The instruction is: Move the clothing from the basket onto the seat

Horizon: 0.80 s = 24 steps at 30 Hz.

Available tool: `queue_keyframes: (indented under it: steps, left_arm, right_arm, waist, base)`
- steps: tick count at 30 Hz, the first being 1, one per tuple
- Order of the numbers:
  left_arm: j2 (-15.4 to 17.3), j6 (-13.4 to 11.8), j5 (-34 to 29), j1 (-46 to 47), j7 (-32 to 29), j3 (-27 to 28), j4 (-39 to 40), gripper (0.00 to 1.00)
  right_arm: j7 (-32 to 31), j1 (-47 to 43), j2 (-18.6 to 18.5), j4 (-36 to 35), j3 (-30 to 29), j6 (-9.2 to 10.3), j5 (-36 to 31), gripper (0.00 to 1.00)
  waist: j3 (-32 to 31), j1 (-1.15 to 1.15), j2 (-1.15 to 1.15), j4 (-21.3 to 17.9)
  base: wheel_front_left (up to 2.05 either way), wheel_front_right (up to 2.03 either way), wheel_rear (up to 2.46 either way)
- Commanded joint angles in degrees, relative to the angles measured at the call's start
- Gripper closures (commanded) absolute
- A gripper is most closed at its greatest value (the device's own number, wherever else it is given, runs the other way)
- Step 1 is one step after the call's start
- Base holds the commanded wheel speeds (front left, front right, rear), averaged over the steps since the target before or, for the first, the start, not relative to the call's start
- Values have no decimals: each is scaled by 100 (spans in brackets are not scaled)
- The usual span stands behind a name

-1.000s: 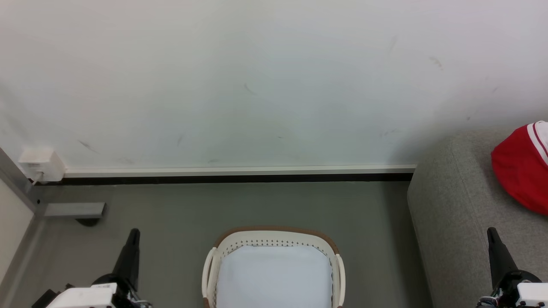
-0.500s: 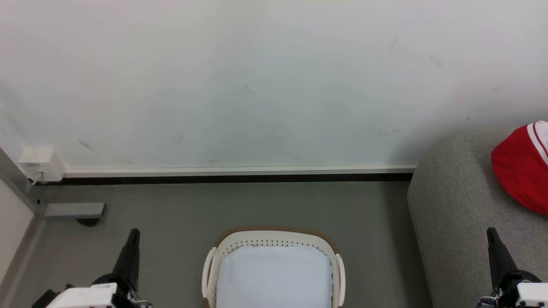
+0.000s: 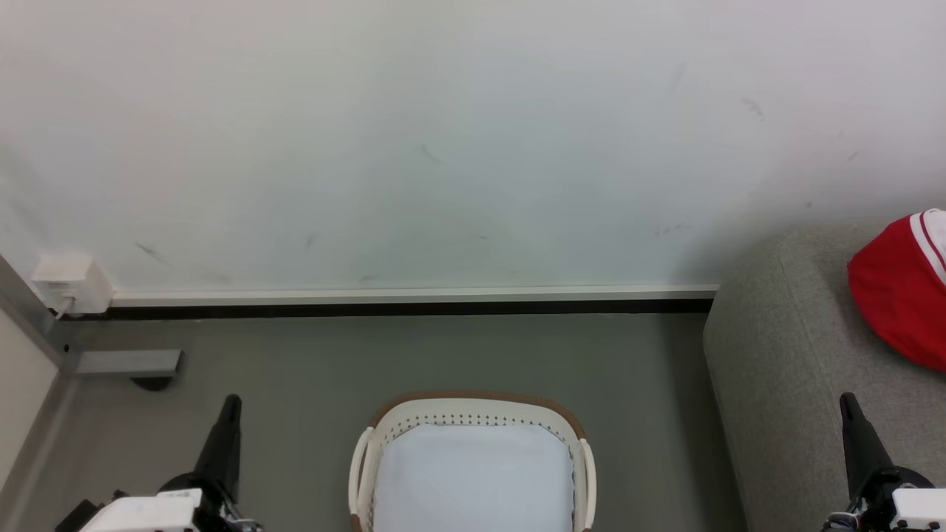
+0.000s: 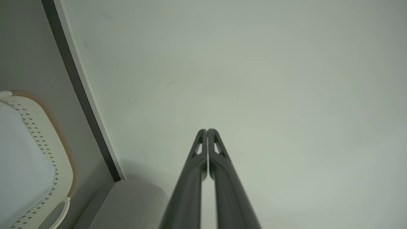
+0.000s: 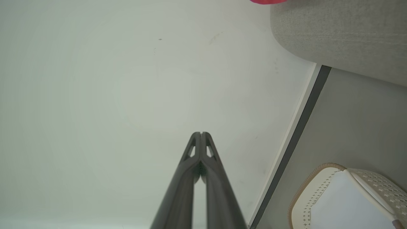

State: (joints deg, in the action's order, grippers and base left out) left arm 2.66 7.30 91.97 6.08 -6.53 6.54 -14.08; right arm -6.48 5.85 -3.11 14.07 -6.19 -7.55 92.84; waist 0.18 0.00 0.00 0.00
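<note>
The cream basket [image 3: 473,408] with its brown rim stands on the floor at the bottom centre, and inside it only the pale liner shows. Red clothing [image 3: 898,292] with white stripes lies on the grey seat [image 3: 776,355] at the right edge. My left gripper [image 3: 230,403] is shut and empty, left of the basket. My right gripper [image 3: 848,399] is shut and empty, over the seat's front part. In the left wrist view the shut fingertips of the left gripper [image 4: 207,130] point at the wall, with the basket [image 4: 60,133] at the left. The right wrist view shows the right gripper [image 5: 201,133], seat [image 5: 337,35] and basket [image 5: 313,178].
A white wall with a dark skirting strip [image 3: 414,309] runs behind the basket. A white socket box [image 3: 70,284] sits low on the wall at the left, beside a grey frame [image 3: 126,362]. Grey floor lies between basket, wall and seat.
</note>
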Motion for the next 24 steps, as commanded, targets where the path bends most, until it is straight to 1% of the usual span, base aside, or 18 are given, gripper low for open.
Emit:
queue_keyframes:
  steps: [1, 24]
  left_arm:
    - [41, 35, 81, 47, -22, -1, 1, 100]
    - [41, 36, 81, 47, -22, -1, 1, 100]
  right_arm:
    - [9, 69, 1, -19, -25, 12, -40, 100]
    - [-4, 70, 8, -18, -35, 12, -48, 100]
  waist:
    - [0, 0, 0, 0]
    - [0, 0, 0, 0]
  base:
    - [0, 0, 0]
    - [0, 0, 0]
